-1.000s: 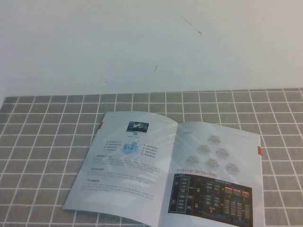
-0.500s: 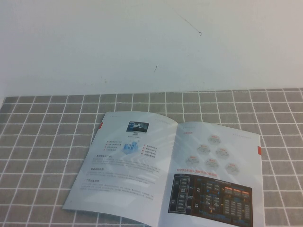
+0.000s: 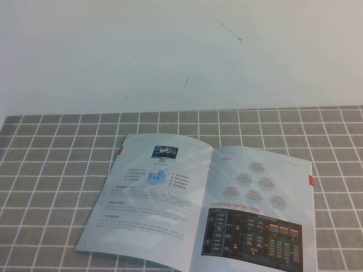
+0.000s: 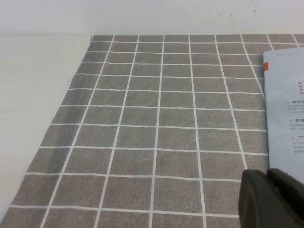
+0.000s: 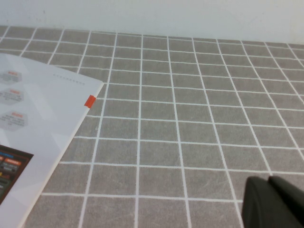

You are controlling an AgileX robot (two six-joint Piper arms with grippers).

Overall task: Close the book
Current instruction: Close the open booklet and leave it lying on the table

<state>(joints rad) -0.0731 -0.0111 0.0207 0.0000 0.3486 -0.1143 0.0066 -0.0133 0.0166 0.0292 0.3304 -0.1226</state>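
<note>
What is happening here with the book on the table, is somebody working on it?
The book lies open and flat on the grey checked cloth, and nothing touches it. The left gripper hangs over the cloth near the book's left page; the right gripper hangs over the cloth off the right page. Neither arm shows in the high view. The closing has not yet begun.

Glossy book (image 3: 210, 204) — open flat, pages up — on grey checked cloth (image 3: 51, 170)
</note>
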